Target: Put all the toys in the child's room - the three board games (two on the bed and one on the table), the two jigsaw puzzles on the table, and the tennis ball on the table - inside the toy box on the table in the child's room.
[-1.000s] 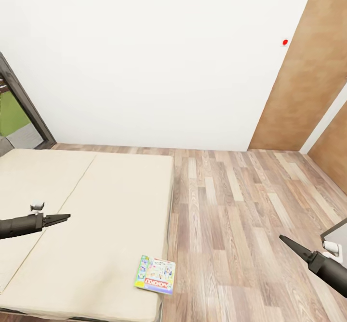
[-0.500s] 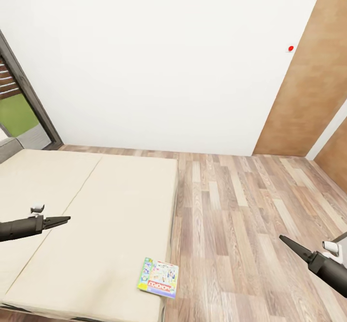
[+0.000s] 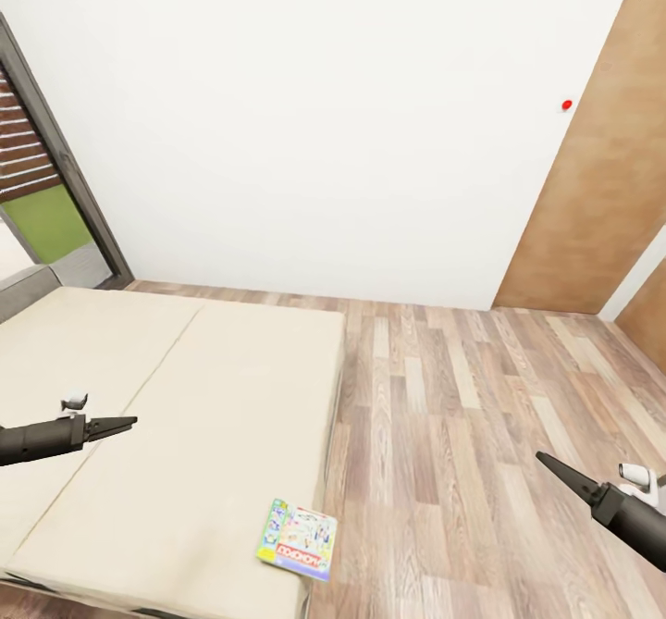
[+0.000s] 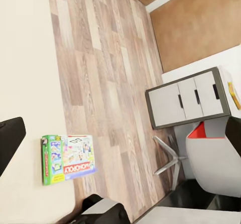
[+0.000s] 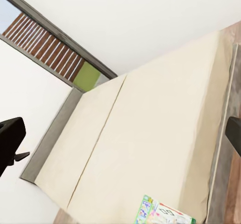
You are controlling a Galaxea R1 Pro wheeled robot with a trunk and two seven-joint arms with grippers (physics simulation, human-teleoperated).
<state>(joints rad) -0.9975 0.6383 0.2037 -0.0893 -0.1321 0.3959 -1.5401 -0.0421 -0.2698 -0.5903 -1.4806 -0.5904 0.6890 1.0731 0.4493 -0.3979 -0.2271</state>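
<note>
Head view, bed: I see the cream bed [image 3: 185, 397] at near left, wood-plank floor [image 3: 444, 434] to its right, white wall beyond.
Head view, board game: one board game [image 3: 298, 538], a flat Monopoly box, lies face up on the mattress at its near right corner, close to the edge.
Head view, left end effector: the left end effector [image 3: 125, 425] hovers over the left part of the bed, well apart from the box, fingers drawn to a narrow point, carrying nothing.
Head view, right end effector: the right end effector [image 3: 546, 462] hangs over the floor at near right, narrow as well, empty.
Left wrist view: the same game box [image 4: 68, 158] sits by the mattress edge; beyond the floor stand a grey drawer cabinet [image 4: 188, 101] and a red-and-white chair [image 4: 208, 153].
Right wrist view: the bed's seam and a corner of the box [image 5: 163, 213] are visible.
Handling, my judgement: light, stiff cardboard, thin and probably slick; lying flat on soft bedding, it offers little to pinch from above. I would take it across the edge nearest the mattress side.
</note>
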